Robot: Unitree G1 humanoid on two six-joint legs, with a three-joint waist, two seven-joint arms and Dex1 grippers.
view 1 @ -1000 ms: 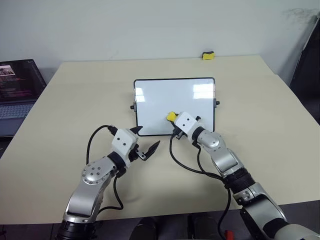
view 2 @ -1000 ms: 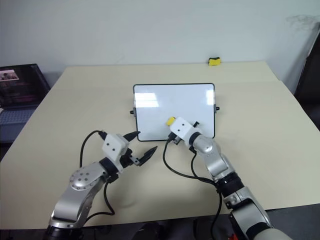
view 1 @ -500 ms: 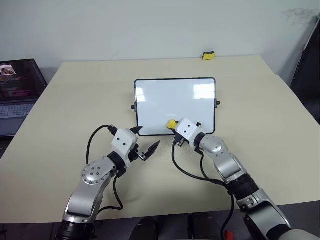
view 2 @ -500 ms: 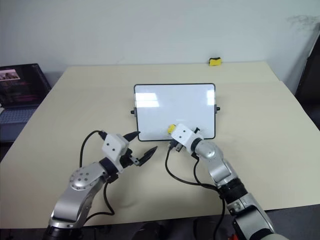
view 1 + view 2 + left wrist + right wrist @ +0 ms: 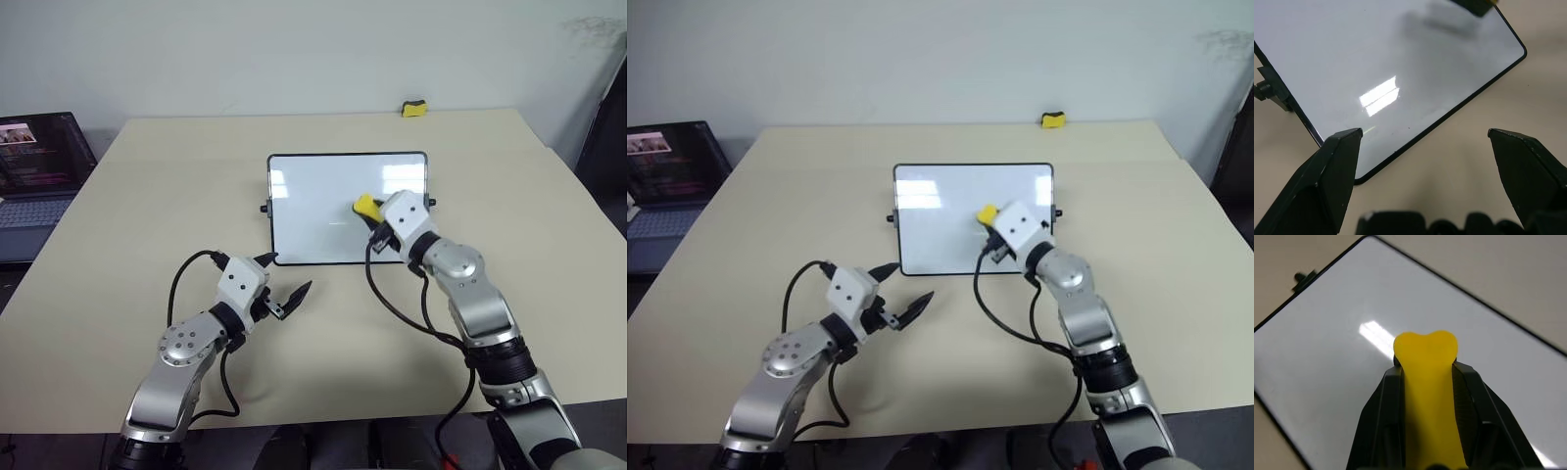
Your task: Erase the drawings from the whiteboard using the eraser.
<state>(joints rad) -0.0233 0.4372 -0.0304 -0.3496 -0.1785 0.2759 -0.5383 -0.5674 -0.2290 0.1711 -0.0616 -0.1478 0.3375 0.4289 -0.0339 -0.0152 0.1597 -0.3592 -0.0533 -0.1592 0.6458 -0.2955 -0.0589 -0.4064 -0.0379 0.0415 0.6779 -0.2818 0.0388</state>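
The whiteboard (image 5: 323, 196) lies flat at the table's middle, and its glossy face looks plain white. The drawings are out of view. My right gripper (image 5: 372, 215) hangs a little above the board's right half, shut on the eraser (image 5: 365, 206). The eraser is a yellow sponge block (image 5: 1425, 357), pinched between the black fingers (image 5: 1386, 396) so that its end bulges out past them. My left gripper (image 5: 287, 272) stands open just in front of the board's near left corner (image 5: 1359, 178), holding nothing.
A second yellow-and-black block (image 5: 410, 109) sits at the table's far edge by the wall. An open laptop (image 5: 34, 166) stands off the table's left side. A dark object (image 5: 602, 117) leans at the far right. Bare tabletop surrounds the board.
My right gripper has lifted the eraser from the board's near edge and carried it up and to the right, over the board's right half. The left gripper has stayed put.
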